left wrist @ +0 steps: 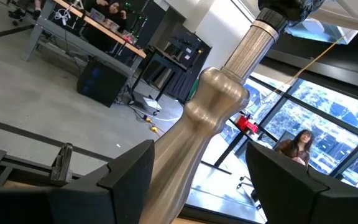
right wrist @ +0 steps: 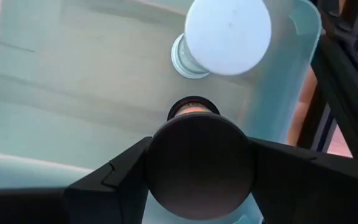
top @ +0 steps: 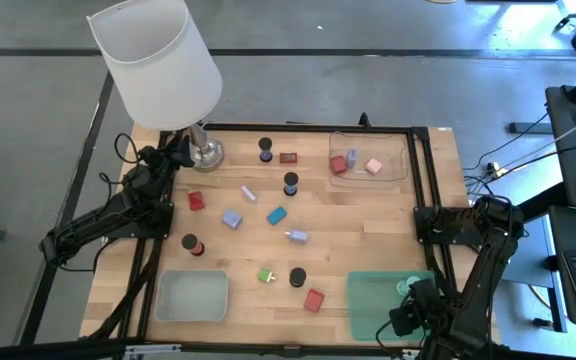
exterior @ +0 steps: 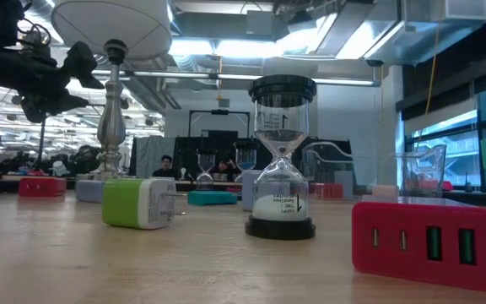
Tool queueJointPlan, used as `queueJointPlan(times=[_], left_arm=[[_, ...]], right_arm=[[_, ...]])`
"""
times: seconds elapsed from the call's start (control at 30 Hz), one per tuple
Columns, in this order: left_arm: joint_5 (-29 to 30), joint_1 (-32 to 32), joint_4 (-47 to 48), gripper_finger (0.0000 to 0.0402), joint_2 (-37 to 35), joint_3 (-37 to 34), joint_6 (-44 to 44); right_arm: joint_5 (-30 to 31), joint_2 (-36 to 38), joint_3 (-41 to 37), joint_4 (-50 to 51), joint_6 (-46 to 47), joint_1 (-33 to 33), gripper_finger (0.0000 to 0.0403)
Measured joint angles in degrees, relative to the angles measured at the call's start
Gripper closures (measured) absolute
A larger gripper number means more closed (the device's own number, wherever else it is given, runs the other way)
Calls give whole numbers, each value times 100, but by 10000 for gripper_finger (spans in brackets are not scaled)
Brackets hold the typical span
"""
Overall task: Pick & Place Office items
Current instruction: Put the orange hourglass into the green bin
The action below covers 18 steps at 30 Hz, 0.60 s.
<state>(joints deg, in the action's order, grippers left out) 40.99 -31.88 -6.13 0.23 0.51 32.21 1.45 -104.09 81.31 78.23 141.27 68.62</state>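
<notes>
Nearest the low camera, a red charger block lies on the desk, with a dark-capped hourglass and a green-and-white plug beyond.

From above, more hourglasses, red, blue and teal blocks lie scattered across the middle; a clear tray holds three pieces. The left gripper sits at the lamp; the right gripper hangs over the green tray.

Left wrist: fingers stand apart on either side of the lamp's stem.

Right wrist: the fingers are clamped on an hourglass over the green tray, beside a white-topped piece.
</notes>
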Motion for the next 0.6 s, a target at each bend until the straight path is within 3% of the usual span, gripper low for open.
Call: queueJointPlan(times=[0.2, 0.6], left_arm=[[0, 0, 0, 151, 0, 0, 0], [2, 0, 0, 151, 1, 0, 1]], right_arm=[[60, -11, -130, -243, -561, -35, 189], [138, -20, -320, -452, -709, -92, 181]])
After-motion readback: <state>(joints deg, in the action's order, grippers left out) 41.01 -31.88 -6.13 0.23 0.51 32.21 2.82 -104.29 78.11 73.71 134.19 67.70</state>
